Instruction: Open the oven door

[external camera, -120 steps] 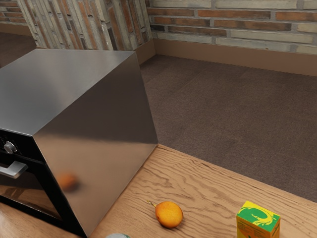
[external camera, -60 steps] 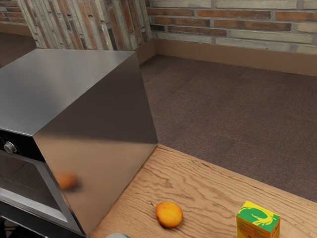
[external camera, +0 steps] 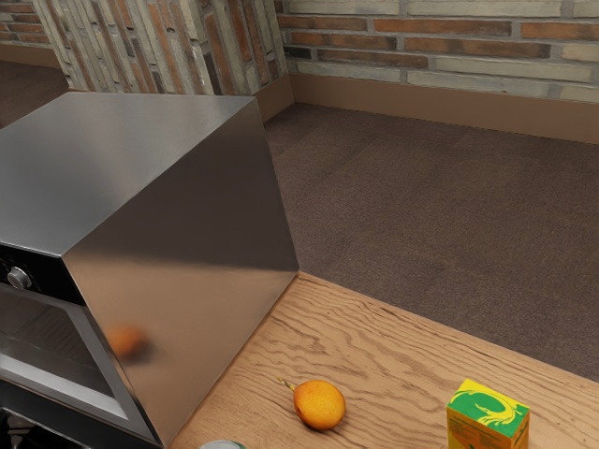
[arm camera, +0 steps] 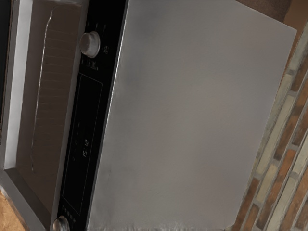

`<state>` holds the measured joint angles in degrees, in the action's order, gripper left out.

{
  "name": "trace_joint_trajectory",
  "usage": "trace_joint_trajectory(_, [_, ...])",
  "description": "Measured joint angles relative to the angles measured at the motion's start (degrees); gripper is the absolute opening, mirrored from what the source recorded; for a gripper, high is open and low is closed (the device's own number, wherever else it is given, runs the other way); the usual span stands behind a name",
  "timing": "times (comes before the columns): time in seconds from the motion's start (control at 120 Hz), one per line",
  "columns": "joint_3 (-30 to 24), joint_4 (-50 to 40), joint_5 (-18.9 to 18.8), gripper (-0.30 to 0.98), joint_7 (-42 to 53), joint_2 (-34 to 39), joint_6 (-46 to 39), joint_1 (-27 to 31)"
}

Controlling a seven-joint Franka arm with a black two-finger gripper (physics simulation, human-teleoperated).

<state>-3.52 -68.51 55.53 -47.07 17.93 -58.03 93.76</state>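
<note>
Exterior view, oven: the metal oven (external camera: 178, 224) stands on the wooden table (external camera: 393, 355) at the exterior view's left, its side wall facing the exterior view's right.
Oven door: open; the dark door (external camera: 70, 428) is lowered from the pale front frame, at the exterior view's near left, with the inside of the oven bared above it.
Gripper: a dark piece, likely the gripper (external camera: 17, 434), sits in the exterior view's near left corner, cut off by the edge; whether the claw is wide, narrow or holding the door, I cannot tell.
Knob: round and silvery (external camera: 19, 278), on the black panel above the opening.
Display: the wrist view has pale digits on the black panel (arm camera: 86, 139), between two knobs.
Fruit: orange, with a short stem (external camera: 319, 405), on the table to the exterior view's right of the oven, mirrored in its side.
Carton: yellow and green (external camera: 489, 416), upright, farther to the exterior view's right.
Brick wall: at the far side (external camera: 468, 47), beyond the floor (external camera: 430, 215).
</note>
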Motion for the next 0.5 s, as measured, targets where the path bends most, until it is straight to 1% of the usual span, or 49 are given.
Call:
trace_joint_trajectory(0.05, [-2.62,1.24,-0.99,0.69,-0.7,0.02,-1.88,-0.01])
trace_joint_trajectory(0.1, [-3.54,1.76,-2.18,0.69,-1.35,0.03,-3.86,-1.05])
trace_joint_trajectory(0.117, [-3.38,1.85,-3.12,0.69,-1.55,0.02,-4.6,-2.74])
trace_joint_trajectory(0.183, [-0.86,2.03,-10.26,0.69,-2.35,-0.02,-7.4,-14.49])
trace_joint_trajectory(0.25, [5.84,2.05,-17.13,0.69,-3.08,-0.4,-9.67,-30.29])
trace_joint_trajectory(0.3, [8.67,2.02,-25.33,0.69,-3.56,-0.3,-10.92,-43.26])
trace_joint_trajectory(0.367, [12.03,1.73,-37.13,0.69,-4.12,-0.16,-11.39,-62.33])
trace_joint_trajectory(0.408, [15.26,1.23,-42.48,0.69,-4.42,-0.42,-10.96,-74.36])
trace_joint_trajectory(0.45, [16.95,0.37,-47.09,0.69,-4.69,-1.23,-10.6,-83.49])
trace_joint_trajectory(0.5, [17.83,-0.07,-54.36,0.69,-4.99,-3.72,-10.32,-95.07])
